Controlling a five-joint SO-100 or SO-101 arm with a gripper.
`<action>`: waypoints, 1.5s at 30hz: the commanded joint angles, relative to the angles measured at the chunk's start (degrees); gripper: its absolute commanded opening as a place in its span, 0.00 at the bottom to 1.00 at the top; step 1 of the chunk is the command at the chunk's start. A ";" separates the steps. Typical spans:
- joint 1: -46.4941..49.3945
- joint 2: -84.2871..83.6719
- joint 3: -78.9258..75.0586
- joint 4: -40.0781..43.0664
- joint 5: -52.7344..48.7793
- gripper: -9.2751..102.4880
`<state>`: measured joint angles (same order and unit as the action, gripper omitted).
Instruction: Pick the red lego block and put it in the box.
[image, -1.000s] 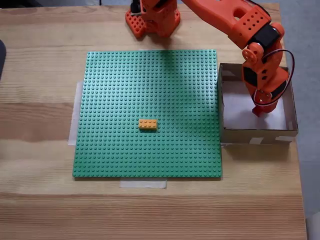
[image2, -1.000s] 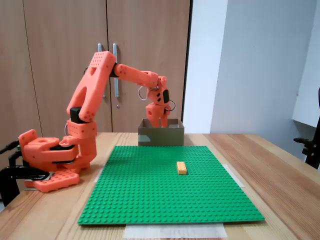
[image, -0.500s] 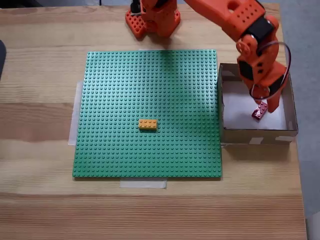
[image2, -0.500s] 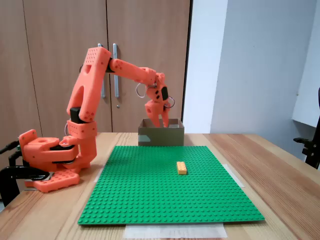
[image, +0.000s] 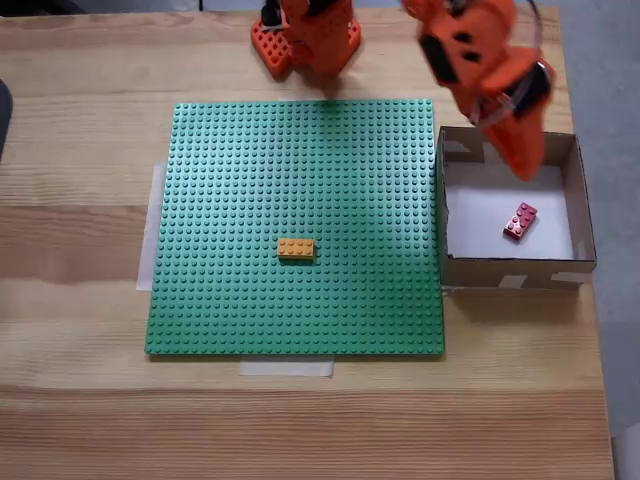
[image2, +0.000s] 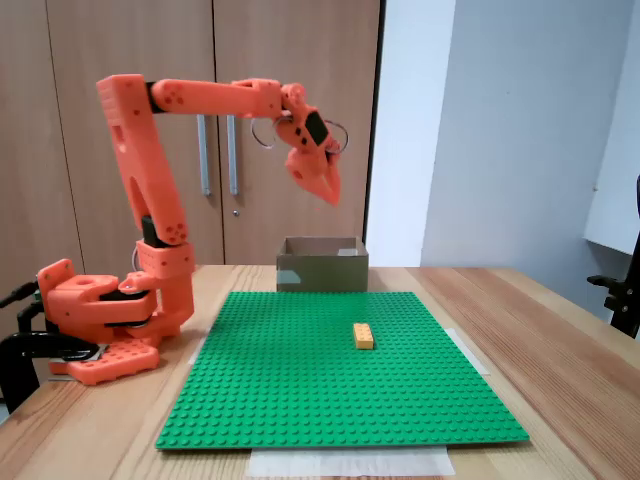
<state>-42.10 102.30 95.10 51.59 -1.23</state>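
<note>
And there it is: the red lego block (image: 520, 221) lies flat on the white floor of the cardboard box (image: 510, 270), tilted a little, free of any grip. The gripper (image: 524, 165) hangs high above the box's far edge in the top-down fixed view, well clear of the rim in the side-on fixed view (image2: 331, 193), fingers drawn together on nothing. The orange-yellow brick (image: 295, 248) sits untouched on the green baseplate (image: 230, 180). By the look of it the job is done; only parking the arm seems left
</note>
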 joint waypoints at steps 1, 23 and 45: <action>3.08 9.93 3.16 -1.76 1.32 0.08; 35.42 57.83 52.82 -13.97 3.87 0.07; 44.21 83.23 87.10 -15.82 1.14 0.07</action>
<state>1.85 183.78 180.88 34.98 0.00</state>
